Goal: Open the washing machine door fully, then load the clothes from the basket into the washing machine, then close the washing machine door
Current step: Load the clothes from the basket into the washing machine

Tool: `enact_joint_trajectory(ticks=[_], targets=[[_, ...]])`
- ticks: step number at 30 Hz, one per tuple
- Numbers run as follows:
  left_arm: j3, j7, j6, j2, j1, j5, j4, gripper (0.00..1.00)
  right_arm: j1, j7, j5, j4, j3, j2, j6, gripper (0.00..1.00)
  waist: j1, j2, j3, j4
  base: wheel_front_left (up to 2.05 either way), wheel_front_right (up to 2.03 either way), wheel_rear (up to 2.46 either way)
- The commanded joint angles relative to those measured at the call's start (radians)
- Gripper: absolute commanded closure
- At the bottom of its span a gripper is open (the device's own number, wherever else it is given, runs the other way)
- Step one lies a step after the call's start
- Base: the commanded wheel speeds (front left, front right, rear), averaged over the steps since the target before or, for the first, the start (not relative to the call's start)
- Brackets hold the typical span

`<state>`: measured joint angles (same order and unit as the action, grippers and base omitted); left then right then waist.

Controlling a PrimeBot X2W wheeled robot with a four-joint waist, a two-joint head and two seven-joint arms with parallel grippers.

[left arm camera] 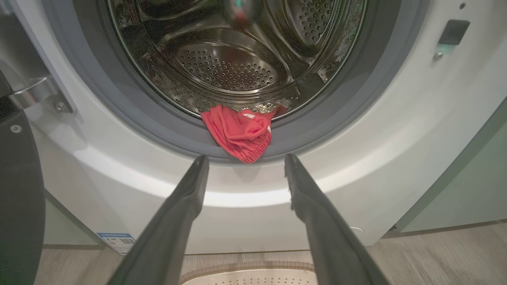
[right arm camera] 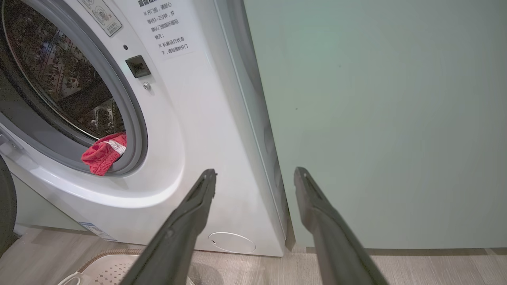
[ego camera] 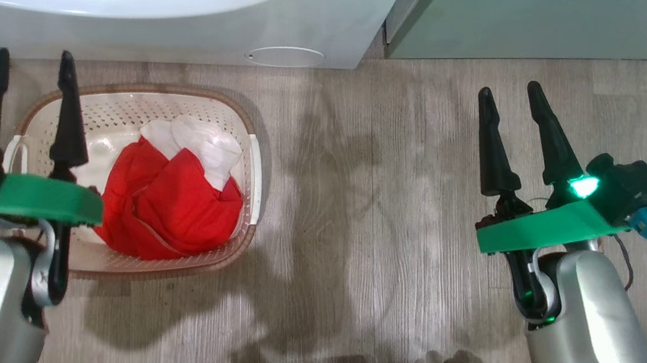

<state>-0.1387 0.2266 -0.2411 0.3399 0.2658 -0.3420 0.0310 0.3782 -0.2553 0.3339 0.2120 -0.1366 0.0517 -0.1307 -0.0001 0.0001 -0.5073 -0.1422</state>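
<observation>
Left gripper (ego camera: 34, 53) nearest, lower left of head view: jaws apart, nothing between, hovering above left end of basket (ego camera: 188, 94) and hiding that end's rim and one white handle in part. Right gripper (ego camera: 510, 88) likewise apart and empty, above bare wood floor (ego camera: 356, 209), well apart from basket.

Cut off or hidden: washing machine (ego camera: 196, 24) cropped by top of head view, only lower front and round filter cap (ego camera: 284, 56) seen there. Washing machine door (left arm camera: 16, 198) open, just a slice of black rim at left edge of left wrist view; glass centre out of frame. Chrome hinge (left arm camera: 39, 93) partly seen. Upper drum (left arm camera: 225, 71) cropped; blurred reflection at top centre, not identifiable. Part of basket floor covered by clothes (ego camera: 177, 202).

Writing: white notice (right arm camera: 166, 27) above latch socket (right arm camera: 138, 66), Chinese characters, heading cut by top edge, "1~2" legible. Pictogram sticker (right arm camera: 100, 18) beside it, too small to read. Blue sticker (left arm camera: 117, 241) low on front, print too fine.

Clothes: crumpled bright red bundle with white fabric (ego camera: 201, 141) on top, in right half of basket, on floor just before machine. Separate red piece (left arm camera: 239, 134) with white stripe draped over grey gasket (left arm camera: 158, 126), partly in drum, partly hanging outside. Pale green cabinet (right arm camera: 376, 118) close against machine's side.
</observation>
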Motion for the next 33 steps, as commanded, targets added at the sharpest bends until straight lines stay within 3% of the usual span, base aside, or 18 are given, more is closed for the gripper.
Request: enact_joint_trajectory(ticks=[1, 21, 26, 33], targets=[[0.03, -0.005, -0.007, 0.018, -0.006, 0.005, 0.037, 0.0, -0.013, -0.006, -0.009, -0.025, -0.016, -0.001, 0.0, 0.0, 0.0001, -0.0001, 0.004, 0.001, 0.0, 0.0, 0.0], [0.002, -0.06, -0.014, 0.042, -0.011, 0.016, 0.061, 0.0, -0.008, -0.006, -0.011, -0.023, -0.013, -0.001, 0.0, 0.0, 0.0001, -0.0001, -0.008, 0.02, 0.0, 0.0, 0.0], [-0.013, -0.118, 0.017, 0.078, 0.098, 0.023, 0.06, 0.0, 0.001, -0.006, -0.007, -0.032, -0.015, -0.001, 0.0, 0.0, 0.0001, -0.0001, -0.031, 0.013, 0.0, 0.0, 0.0], [-0.034, -0.248, 0.107, 0.135, 0.348, -0.003, -0.068, 0.0, 0.018, -0.006, 0.032, -0.039, -0.048, -0.001, 0.0, 0.0, 0.0001, -0.0001, -0.058, -0.047, 0.0, 0.0, 0.0]])
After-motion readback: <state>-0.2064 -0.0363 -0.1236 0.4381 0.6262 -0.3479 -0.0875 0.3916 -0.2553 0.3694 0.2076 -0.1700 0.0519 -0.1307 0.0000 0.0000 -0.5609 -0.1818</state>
